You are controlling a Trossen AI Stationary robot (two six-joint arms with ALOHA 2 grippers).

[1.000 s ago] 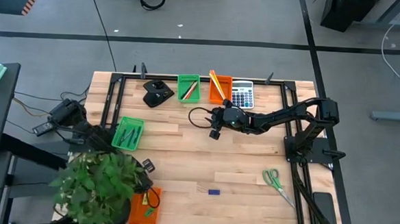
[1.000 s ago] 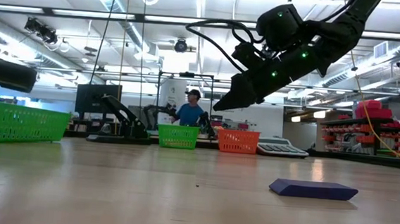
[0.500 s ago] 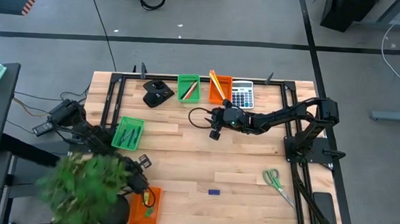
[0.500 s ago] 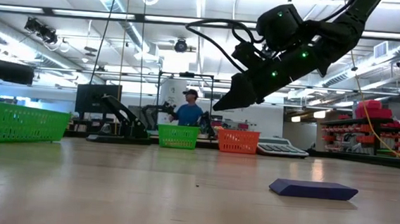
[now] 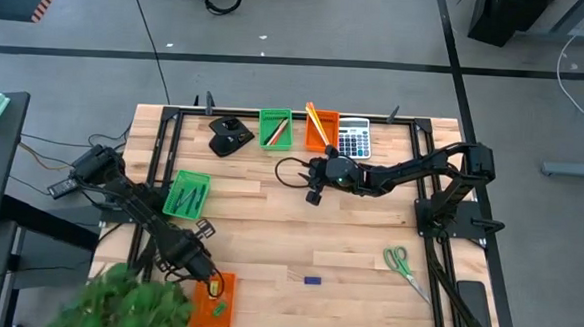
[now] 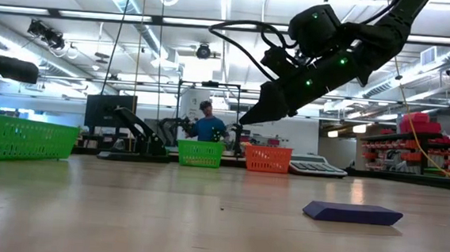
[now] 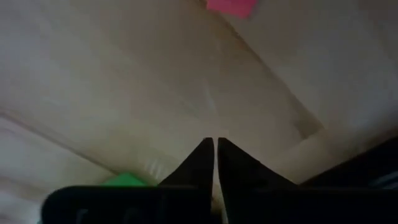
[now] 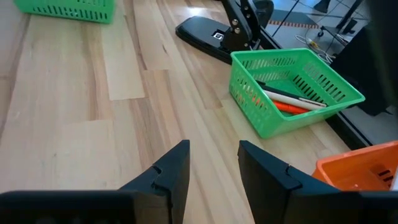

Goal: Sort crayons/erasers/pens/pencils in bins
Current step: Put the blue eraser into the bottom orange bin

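Most things are sorted into the bins (image 5: 275, 129); a blue eraser (image 5: 312, 281) is left on the counter (image 5: 269, 222). The left pincer (image 7: 216, 163) is pinched shut and empty; the right pincer (image 8: 212, 163) is kept partly open.

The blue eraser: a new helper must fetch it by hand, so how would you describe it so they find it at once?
Start at the wooden table and go to its near edge, toward the green-handled scissors. The blue eraser lies flat on bare wood to the left of them, outside every bin. It is the only small dark blue block lying loose there.
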